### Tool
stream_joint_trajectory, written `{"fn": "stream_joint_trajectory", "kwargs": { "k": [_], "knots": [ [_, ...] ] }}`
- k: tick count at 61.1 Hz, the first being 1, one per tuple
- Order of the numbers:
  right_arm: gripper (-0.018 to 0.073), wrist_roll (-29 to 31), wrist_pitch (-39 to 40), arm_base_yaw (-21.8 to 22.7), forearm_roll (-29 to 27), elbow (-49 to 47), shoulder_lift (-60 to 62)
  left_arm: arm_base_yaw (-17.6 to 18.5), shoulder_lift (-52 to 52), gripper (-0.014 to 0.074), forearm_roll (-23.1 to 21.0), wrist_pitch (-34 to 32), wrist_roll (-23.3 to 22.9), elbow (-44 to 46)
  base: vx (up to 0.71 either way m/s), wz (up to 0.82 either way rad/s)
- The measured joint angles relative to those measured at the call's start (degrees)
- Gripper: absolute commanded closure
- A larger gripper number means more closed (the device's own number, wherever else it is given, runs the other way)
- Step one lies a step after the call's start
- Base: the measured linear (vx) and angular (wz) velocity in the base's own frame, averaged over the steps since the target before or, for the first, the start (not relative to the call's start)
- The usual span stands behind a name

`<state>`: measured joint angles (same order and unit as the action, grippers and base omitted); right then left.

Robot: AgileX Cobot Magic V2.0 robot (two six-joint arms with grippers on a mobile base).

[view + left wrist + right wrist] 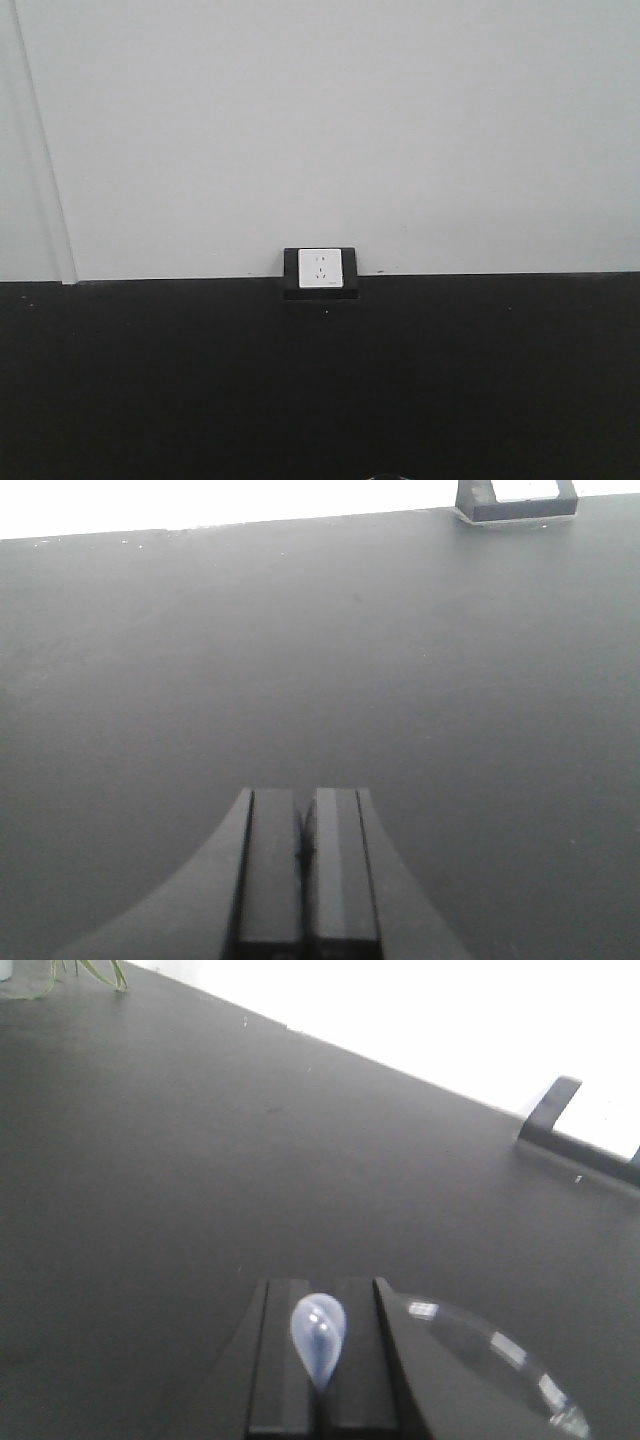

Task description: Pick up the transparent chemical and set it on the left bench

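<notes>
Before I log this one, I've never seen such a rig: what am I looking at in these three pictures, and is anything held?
This is a two-armed robot on a mobile base, and each arm ends in a pincer. The front view looks ahead at a white wall, a black bench and a socket box. No arm shows there.

The other two views come from cameras on the wrists, looking along the pincers. The left pincer is shut and holds nothing, above bare bench.

The right pincer appears shut on the rim of a clear beaker. Its glass shows between and beside the fingers. I cannot see what it contains. A few plant leaves show at the far left corner.
</notes>
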<state>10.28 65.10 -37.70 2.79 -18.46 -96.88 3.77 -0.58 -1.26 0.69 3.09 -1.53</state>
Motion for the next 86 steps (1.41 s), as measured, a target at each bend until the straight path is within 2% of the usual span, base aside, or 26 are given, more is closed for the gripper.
{"fn": "stream_joint_trajectory", "kwargs": {
  "k": [14, 19, 23, 28, 34, 41, 47, 55, 65, 78, 86],
  "knots": [
    [0.0563, 0.0, -0.1, 0.0, -1.4, 0.0, 10.8, 0.0, 0.0, 0.06, 0.0, 0.0, 0.0, 0.0, 0.0, 0.0],
    [0.0562, -2.2, -3.5, 0.0, -2.8, 0.0, 17.5, 0.0, 0.0, 0.06, 0.0, 0.0, 0.0, 0.0, 0.0, 0.0],
    [0.0562, -3.5, -11.6, 0.0, -4.6, -0.3, 23.4, 0.0, 0.0, 0.06, 0.0, 0.0, 0.0, 0.0, 0.0, 0.0],
    [0.0562, -3.8, -25.6, 0.0, -7.9, -2.3, 31.6, 0.0, 0.0, 0.06, 0.0, 0.0, 0.0, 0.0, 0.0, 0.0],
    [0.0562, -1.1, -43.5, 0.0, -11.7, -7.1, 40.3, 0.0, 0.0, 0.06, 0.0, 0.0, 0.0, 0.0, 0.0, 0.0],
    [0.0562, 2.9, -60.7, 0.0, -15.4, -14.0, 47.6, 0.0, 0.0, 0.06, 0.0, 0.0, 0.0, 0.0, 0.0, 0.0],
    [0.0562, 4.0, -70.8, 0.0, -16.3, -19.0, 51.7, 0.0, 0.0, 0.06, 0.0, 0.0, 0.0, 0.0, 0.0, 0.0],
    [0.0561, 4.0, -76.5, 1.0, -15.6, -22.6, 55.4, 0.0, 0.0, 0.06, 0.0, 0.0, 0.0, 0.0, 0.0, 0.0],
    [0.0561, 2.4, -81.9, 8.2, -14.4, -23.4, 59.7, 0.0, 0.0, 0.06, 0.0, 0.0, 0.0, 0.0, 0.0, 0.0],
    [0.0561, 1.6, -89.9, 20.7, -9.6, -23.4, 66.5, 0.0, 0.0, 0.06, 0.0, 0.0, 0.0, 0.0, 0.0, 0.0],
    [0.0561, 1.6, -92.5, 25.7, -8.1, -23.5, 69.8, 0.0, 0.0, 0.06, 0.0, 0.0, 0.0, 0.0, 0.0, 0.0]
  ]
}}
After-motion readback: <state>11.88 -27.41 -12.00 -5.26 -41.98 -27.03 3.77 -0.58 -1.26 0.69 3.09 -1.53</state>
